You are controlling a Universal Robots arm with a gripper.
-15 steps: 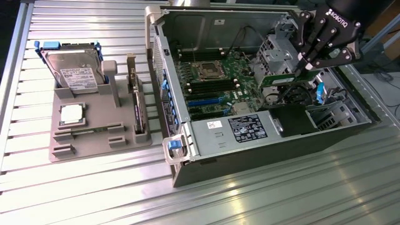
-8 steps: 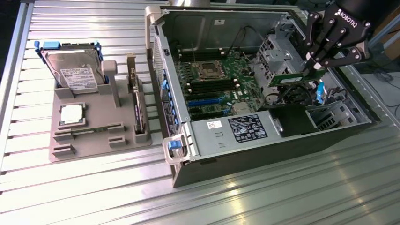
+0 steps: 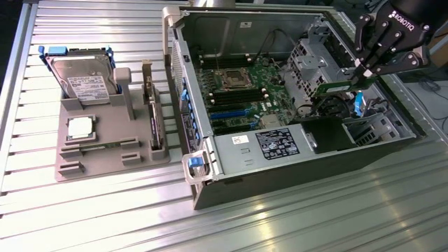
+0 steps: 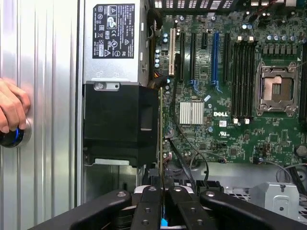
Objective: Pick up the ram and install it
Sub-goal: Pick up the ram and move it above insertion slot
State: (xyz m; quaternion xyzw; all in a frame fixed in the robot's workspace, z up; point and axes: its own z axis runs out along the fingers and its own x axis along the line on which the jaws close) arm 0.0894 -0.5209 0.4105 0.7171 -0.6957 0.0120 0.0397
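Setting: an open computer case (image 3: 294, 181) lies on its side on a ribbed metal table (image 3: 105, 220), with its inside facing up.
Gripper: the black gripper (image 3: 365, 73) hangs over the end of the case at the exterior view's right. Its fingers are pressed together on the ram.
Ram: the ram (image 3: 334, 87) is a thin green stick held by one end. It juts from the fingertips toward the exterior view's left, roughly level, above the case floor and touching nothing else.
Ram from the wrist: the wrist view shows the ram (image 4: 160, 158) edge-on, as a thin line running out from the gripper (image 4: 162, 191).
Below the ram: a metal drive cage (image 3: 311, 60) stands just beside it and a black shroud (image 3: 329, 134) sits near it, with loose cables in the gap between them.
Motherboard: the green motherboard (image 3: 242, 89) covers the case floor, with the CPU socket (image 3: 232, 79) in the middle.
Memory slots: long black memory slots (image 4: 242, 81) lie in a row next to the socket, well apart from the ram.
Case edges: raised walls ring the board, and the power supply (image 3: 269, 147) fills the near wall.
Tray: a grey tray (image 3: 91, 163) sits apart from the case at the exterior view's left. It holds a hard drive (image 3: 85, 79), a square silver chip (image 3: 81, 127) and an upright expansion card (image 3: 154, 115).
Person: a hand (image 4: 10, 108) rests on a blue-lit button (image 4: 12, 136) on the table, outside the case.
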